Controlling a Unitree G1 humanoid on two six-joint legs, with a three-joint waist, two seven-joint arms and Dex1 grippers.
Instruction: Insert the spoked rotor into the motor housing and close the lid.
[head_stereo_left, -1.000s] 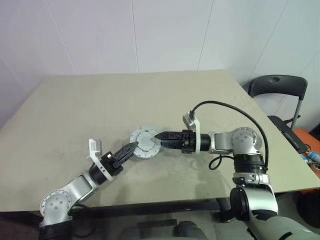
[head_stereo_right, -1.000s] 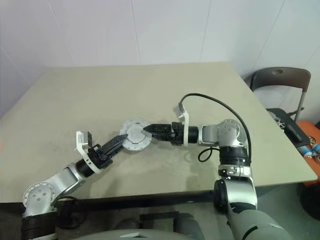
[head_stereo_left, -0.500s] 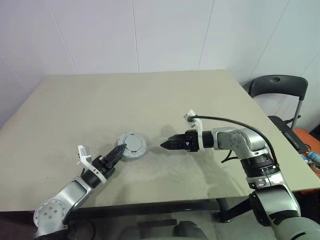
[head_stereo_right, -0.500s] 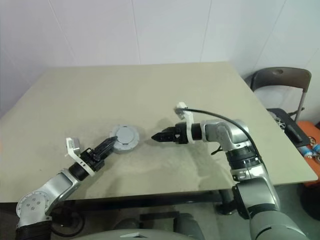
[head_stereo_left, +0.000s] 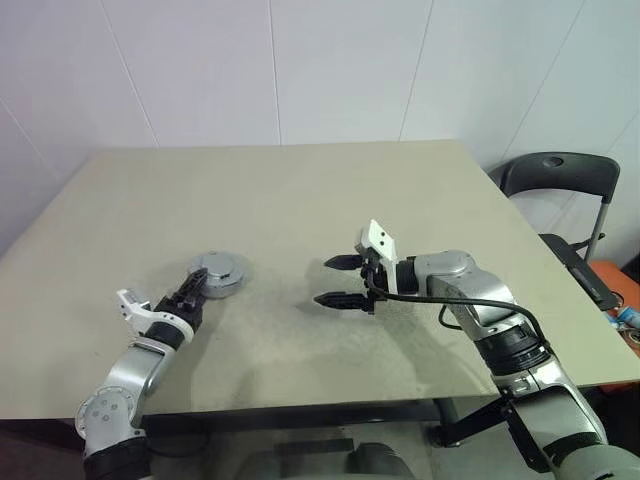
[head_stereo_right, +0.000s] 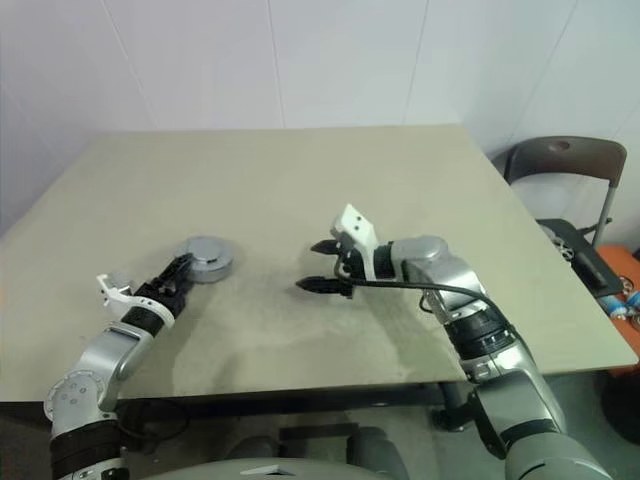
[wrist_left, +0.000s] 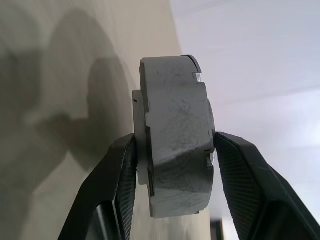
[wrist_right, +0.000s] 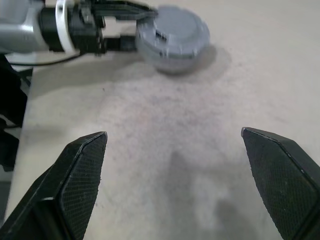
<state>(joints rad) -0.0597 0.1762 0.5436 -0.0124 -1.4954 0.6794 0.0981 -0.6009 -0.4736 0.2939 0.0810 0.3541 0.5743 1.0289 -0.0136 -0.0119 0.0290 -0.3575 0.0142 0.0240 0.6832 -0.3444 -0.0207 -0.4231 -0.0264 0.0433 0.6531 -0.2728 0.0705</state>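
Assembly looks closed: one motor housing (head_stereo_left: 219, 274) with one lid (wrist_left: 175, 150) seated on it, held at centre-left of the head view just above the table (head_stereo_left: 300, 190). No separate spoked rotor in sight; I judge it is already inside, but cannot confirm through the cap.

My left gripper (head_stereo_left: 190, 290) has its fingers (wrist_left: 120, 175) clamped across the stack, one pad on each flat face, jaws roughly half spread. The wrist view shows the lid's notched edge and the thinner housing rim behind it.

My right gripper (head_stereo_left: 338, 281) hangs at centre frame, well apart from the assembly, jaws spread fully, holding nothing.

Step in hand: final one, setting the closed unit down. Next move calls for lowering it flat, then releasing the left jaws without tipping it.

Count: housing 1, lid 1, grippers 2.
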